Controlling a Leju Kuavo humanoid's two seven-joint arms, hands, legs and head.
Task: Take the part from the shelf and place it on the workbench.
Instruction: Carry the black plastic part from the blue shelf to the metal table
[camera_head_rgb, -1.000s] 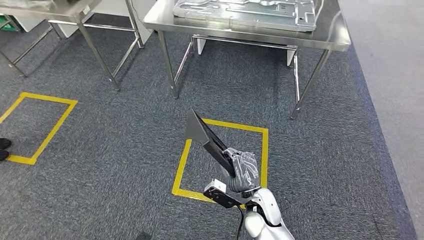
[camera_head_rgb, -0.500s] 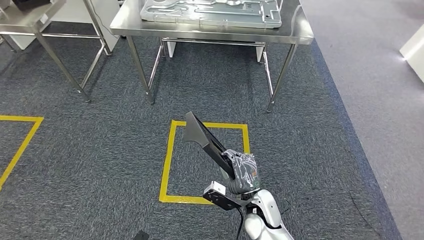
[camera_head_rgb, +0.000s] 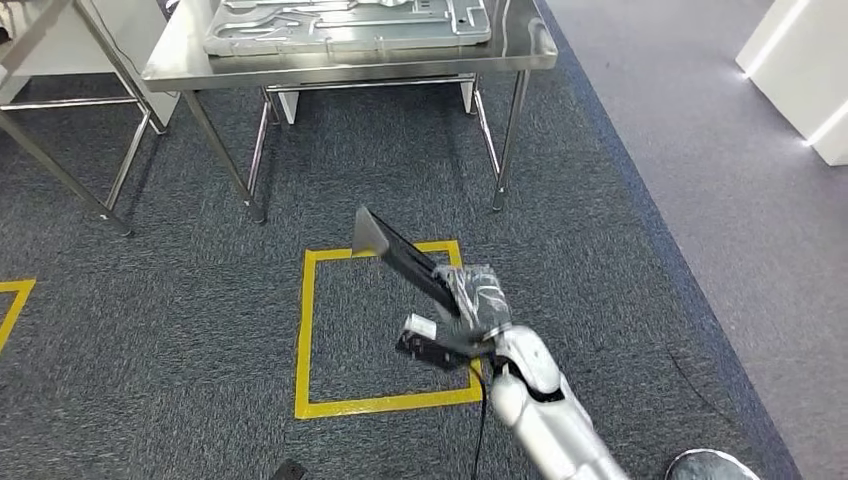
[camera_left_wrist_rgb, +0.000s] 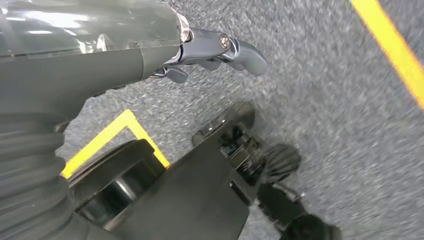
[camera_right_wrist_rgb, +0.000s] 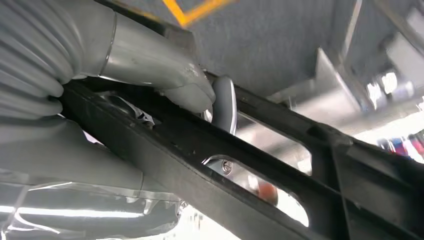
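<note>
My right hand (camera_head_rgb: 478, 298) grips a long black plastic part (camera_head_rgb: 395, 252) by one end, and the part sticks out forward and to the left above the carpet. Up close in the right wrist view, the thumb and fingers (camera_right_wrist_rgb: 165, 75) wrap around the part's black frame (camera_right_wrist_rgb: 260, 165). The steel workbench (camera_head_rgb: 520, 52) stands ahead at the top of the head view, with a large grey metal panel (camera_head_rgb: 345, 25) lying on it. My left hand (camera_left_wrist_rgb: 220, 50) hangs over the carpet, its fingers loosely bent with nothing in them.
A yellow taped square (camera_head_rgb: 305, 330) marks the carpet just in front of the workbench. A second steel table (camera_head_rgb: 60, 150) stands at the far left. To the right lie smooth grey floor (camera_head_rgb: 720, 150) and a white cabinet (camera_head_rgb: 800, 70).
The whole view has shifted: the workbench and yellow square have slid left as I turn. My right hand still holds the part, now raised a little higher.
</note>
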